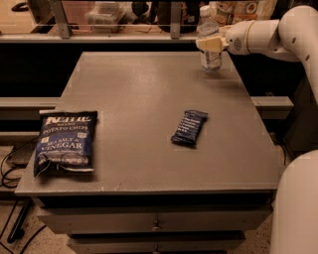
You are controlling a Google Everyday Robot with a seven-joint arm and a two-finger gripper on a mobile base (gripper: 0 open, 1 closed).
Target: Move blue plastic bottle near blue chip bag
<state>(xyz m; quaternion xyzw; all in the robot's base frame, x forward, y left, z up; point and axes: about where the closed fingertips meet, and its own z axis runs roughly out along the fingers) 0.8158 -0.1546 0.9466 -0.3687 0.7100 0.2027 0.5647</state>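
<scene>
The blue plastic bottle [210, 58], clear with a white cap, is at the far right of the grey table [149, 89], leaning slightly left at the top. My gripper [208, 43] reaches in from the right and is closing on the bottle's middle. The blue chip bag [64, 141], dark blue with "Kettle" lettering, lies flat at the table's front left, far from the bottle and the gripper.
A small dark blue snack bar wrapper [189, 127] lies right of the table's centre. A shelf with containers [107, 12] runs behind the table. My white arm [278, 34] spans the upper right. My robot body [298, 208] fills the lower right.
</scene>
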